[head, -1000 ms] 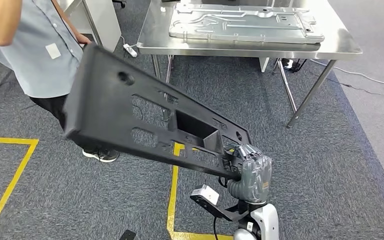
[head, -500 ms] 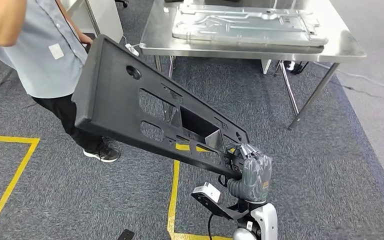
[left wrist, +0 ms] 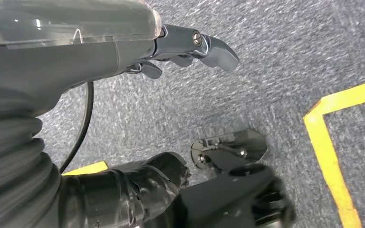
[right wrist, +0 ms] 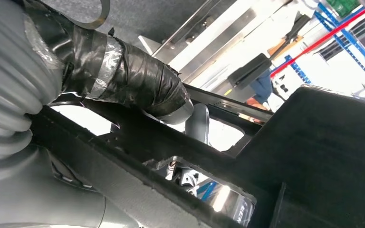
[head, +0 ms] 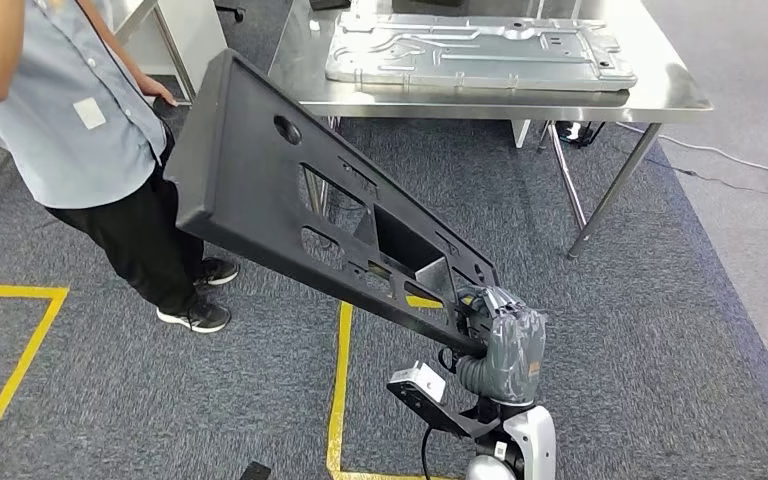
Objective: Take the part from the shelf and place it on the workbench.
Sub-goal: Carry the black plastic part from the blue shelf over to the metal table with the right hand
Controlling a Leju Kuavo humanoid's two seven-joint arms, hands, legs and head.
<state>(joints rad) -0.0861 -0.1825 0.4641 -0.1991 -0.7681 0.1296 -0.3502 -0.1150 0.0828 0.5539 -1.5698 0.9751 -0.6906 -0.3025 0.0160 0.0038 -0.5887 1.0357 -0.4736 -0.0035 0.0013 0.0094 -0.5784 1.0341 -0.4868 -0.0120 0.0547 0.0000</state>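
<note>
The right hand is gripping one long black part at its near end, fingers wrapping the lower edge, and the part is slanting up and away to the left, held in the air over the carpet. In the right wrist view the taped thumb is pressing onto a black rib of the part, with cut-out windows showing light through them. The part's far, wide end is hanging just beside one person in a pale blue shirt, standing at the left with two dark shoes on the carpet. Ahead, one steel counter is carrying one flat grey metal panel; the part's far corner is reaching near the counter's left edge, but whether it is touching I cannot tell. Yellow tape lines are running across the floor. The left hand is hanging over the carpet in the left wrist view, fingers loosely apart and holding nothing.
</note>
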